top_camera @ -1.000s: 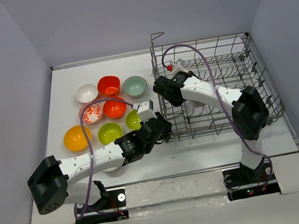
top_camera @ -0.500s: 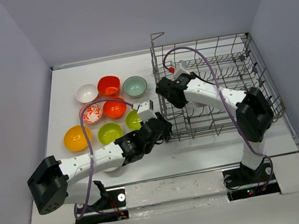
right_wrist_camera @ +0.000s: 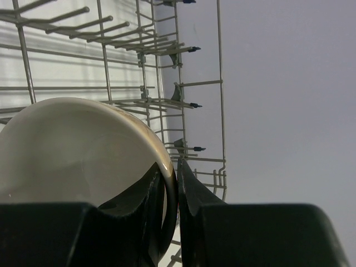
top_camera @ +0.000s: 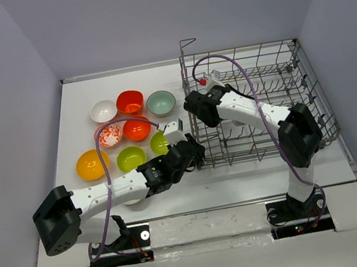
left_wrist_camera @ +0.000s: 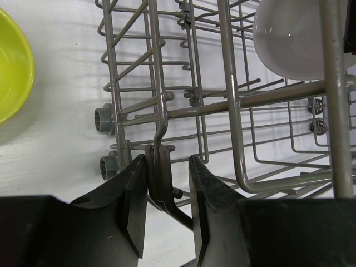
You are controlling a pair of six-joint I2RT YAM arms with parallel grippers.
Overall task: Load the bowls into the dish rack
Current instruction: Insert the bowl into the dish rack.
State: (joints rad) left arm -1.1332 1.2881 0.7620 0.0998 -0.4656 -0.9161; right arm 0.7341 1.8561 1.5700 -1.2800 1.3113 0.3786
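Observation:
The dish rack stands at the right. My right gripper is inside its left end, shut on the rim of a white bowl; the rim sits between the jaws. That bowl also shows in the left wrist view, above the rack's floor. My left gripper is at the rack's near left corner, jaws closed around an upright wire. Several bowls lie at the left: white, red-orange, teal-grey, patterned, red-orange, orange-yellow, lime.
A second lime bowl lies right beside my left wrist, partly hidden by it; it shows in the left wrist view. The rack's tall grid sides and upright tines surround my right gripper. Walls close in the table.
My right gripper with the white bowl has shifted very slightly inside the rack. The left arm and the bowls on the table have not moved.

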